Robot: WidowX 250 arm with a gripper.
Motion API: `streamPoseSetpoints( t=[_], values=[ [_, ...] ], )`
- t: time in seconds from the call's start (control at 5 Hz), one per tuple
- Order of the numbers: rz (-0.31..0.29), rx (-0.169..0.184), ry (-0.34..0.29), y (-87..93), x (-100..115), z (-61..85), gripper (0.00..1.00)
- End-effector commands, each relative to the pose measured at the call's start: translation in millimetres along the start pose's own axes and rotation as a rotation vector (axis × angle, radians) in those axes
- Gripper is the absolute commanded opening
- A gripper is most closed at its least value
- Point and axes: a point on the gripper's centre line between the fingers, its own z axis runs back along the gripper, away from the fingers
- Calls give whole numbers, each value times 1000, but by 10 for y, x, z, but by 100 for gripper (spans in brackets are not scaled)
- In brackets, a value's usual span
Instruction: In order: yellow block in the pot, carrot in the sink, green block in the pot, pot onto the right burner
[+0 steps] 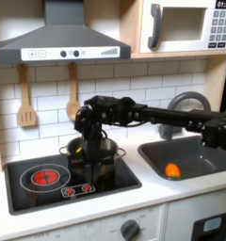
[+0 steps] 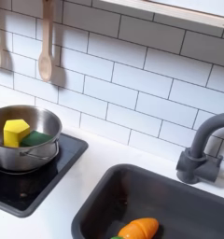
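Sitting below claw (image 1: pixel 89 160): stovetop

1. The black arm reaches in from the first exterior view's right, its long forearm link running almost level toward the view's left.
2. Above the end effector (image 1: pixel 89 162), the wrist joint bends sharply, so the last link points straight down.
3. The end effector hangs directly below that wrist, its tip low.
4. Its dark fingers blur together, so their spacing cannot be judged.
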Motion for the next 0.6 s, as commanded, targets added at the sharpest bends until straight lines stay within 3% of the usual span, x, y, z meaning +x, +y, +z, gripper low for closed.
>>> streamPoseSetpoints(
  t=[0.0, 0.4],
  values=[
    [-4, 1, 6, 7, -21, -17, 0],
    [-8, 4, 4, 15, -9, -44, 0]
  ],
)
